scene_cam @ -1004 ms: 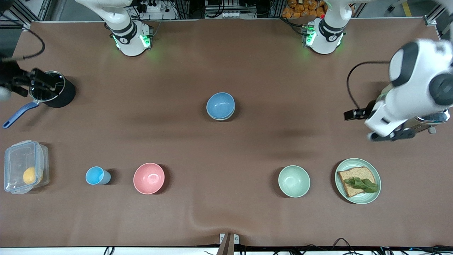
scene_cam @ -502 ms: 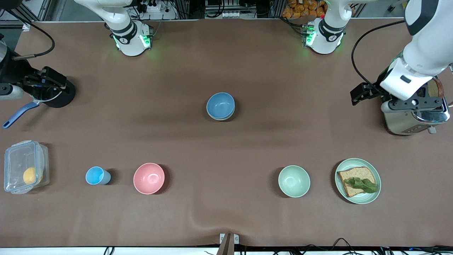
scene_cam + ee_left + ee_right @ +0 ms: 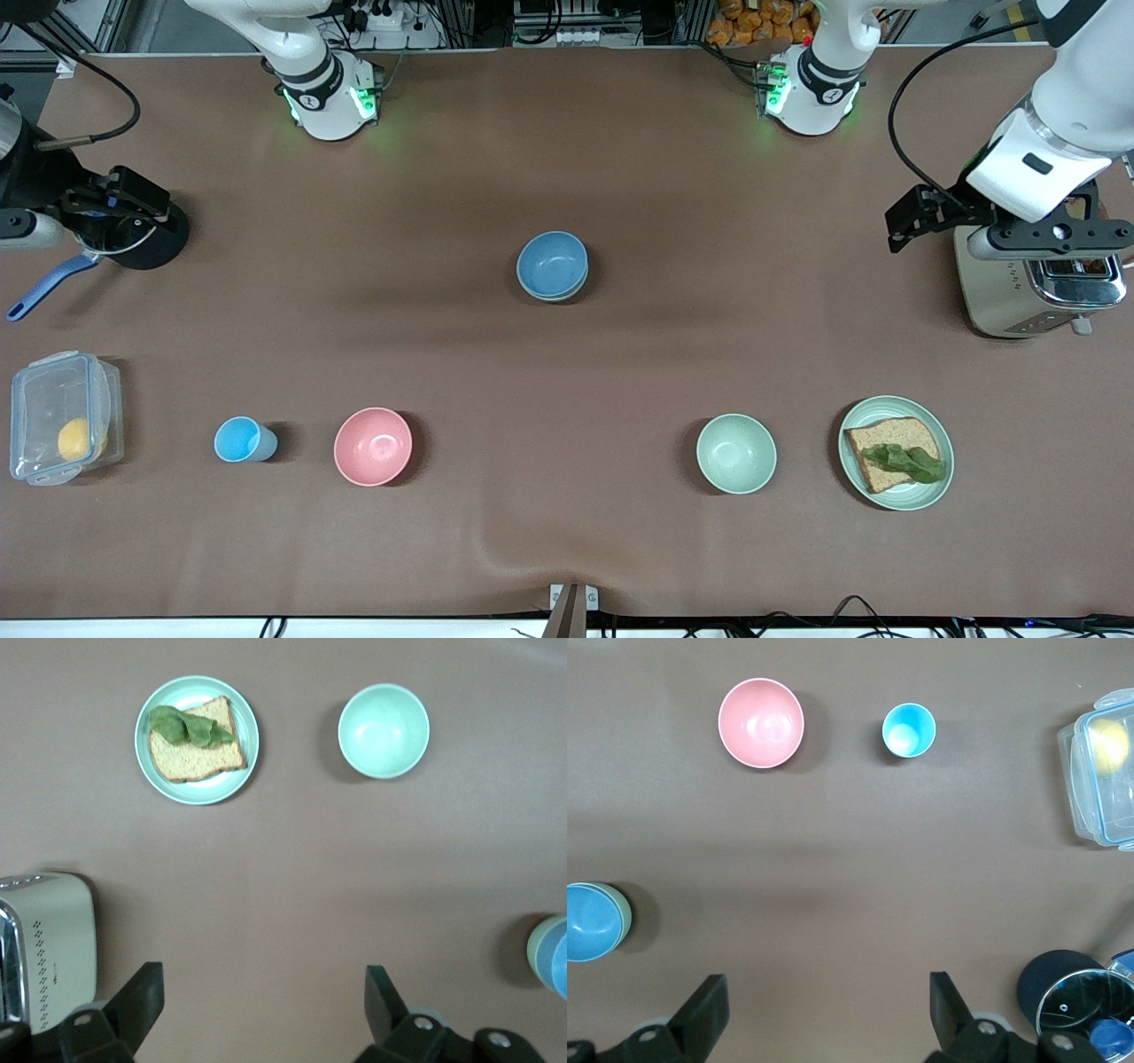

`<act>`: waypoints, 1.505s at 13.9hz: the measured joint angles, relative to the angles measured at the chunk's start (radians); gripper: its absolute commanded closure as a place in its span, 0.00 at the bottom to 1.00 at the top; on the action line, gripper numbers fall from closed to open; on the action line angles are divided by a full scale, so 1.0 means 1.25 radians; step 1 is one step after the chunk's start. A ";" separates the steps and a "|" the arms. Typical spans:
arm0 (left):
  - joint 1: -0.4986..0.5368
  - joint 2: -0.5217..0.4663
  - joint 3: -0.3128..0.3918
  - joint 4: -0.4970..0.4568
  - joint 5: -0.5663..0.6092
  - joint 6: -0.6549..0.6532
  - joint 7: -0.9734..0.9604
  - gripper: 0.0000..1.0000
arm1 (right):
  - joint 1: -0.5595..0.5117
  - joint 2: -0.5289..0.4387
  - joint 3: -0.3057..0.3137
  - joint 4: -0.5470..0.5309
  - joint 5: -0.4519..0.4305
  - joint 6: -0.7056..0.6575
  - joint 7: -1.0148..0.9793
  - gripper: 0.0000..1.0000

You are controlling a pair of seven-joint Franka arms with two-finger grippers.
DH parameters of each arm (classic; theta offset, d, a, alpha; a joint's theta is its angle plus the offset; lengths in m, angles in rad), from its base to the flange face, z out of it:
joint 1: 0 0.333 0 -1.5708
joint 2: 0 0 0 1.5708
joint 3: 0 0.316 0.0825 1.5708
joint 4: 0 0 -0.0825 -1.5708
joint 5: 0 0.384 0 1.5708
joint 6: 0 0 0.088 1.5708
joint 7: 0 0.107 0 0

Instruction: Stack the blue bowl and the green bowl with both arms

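The stacked round matte blue bowl (image 3: pixel 552 262) stands alone mid-table on the brown cloth (image 3: pixel 567 372), with bare cloth all round it. Nearer the front camera, a wide gap lies between the round pink bowl (image 3: pixel 373 446) and the pale mint-green bowl (image 3: pixel 735 453). The silver metal toaster (image 3: pixel 1038 288) and the black pot (image 3: pixel 142 237) block the table's two ends.
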 measured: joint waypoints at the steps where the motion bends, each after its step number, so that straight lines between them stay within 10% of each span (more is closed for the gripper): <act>1: -0.002 0.000 0.003 0.011 0.000 -0.028 0.025 0.00 | 0.000 0.000 -0.001 0.000 0.000 0.000 0.000 0.00; 21: 0.001 0.006 0.017 0.083 -0.027 -0.138 0.026 0.00 | 0.007 0.003 -0.001 0.000 0.000 0.002 0.000 0.00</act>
